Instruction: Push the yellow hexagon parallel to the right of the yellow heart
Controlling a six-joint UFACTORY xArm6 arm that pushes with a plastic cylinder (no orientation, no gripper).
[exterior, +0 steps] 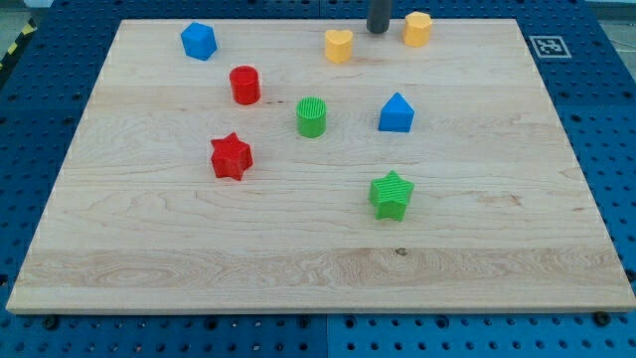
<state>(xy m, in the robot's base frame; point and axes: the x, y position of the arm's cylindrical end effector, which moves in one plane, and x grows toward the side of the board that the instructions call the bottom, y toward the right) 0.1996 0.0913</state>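
The yellow hexagon (pixel 417 29) sits near the view's top edge of the wooden board, right of centre. The yellow heart (pixel 339 46) lies to its left and slightly lower. My tip (pixel 379 31) is the end of the dark rod coming down from the view's top. It stands between the two yellow blocks, close to the hexagon's left side and above-right of the heart. It does not touch the hexagon.
Other blocks on the board (pixel 149 249): a blue hexagon-like block (pixel 199 41) at top left, a red cylinder (pixel 244 85), a green cylinder (pixel 311 116), a blue triangular block (pixel 397 113), a red star (pixel 231 156), a green star (pixel 391 194).
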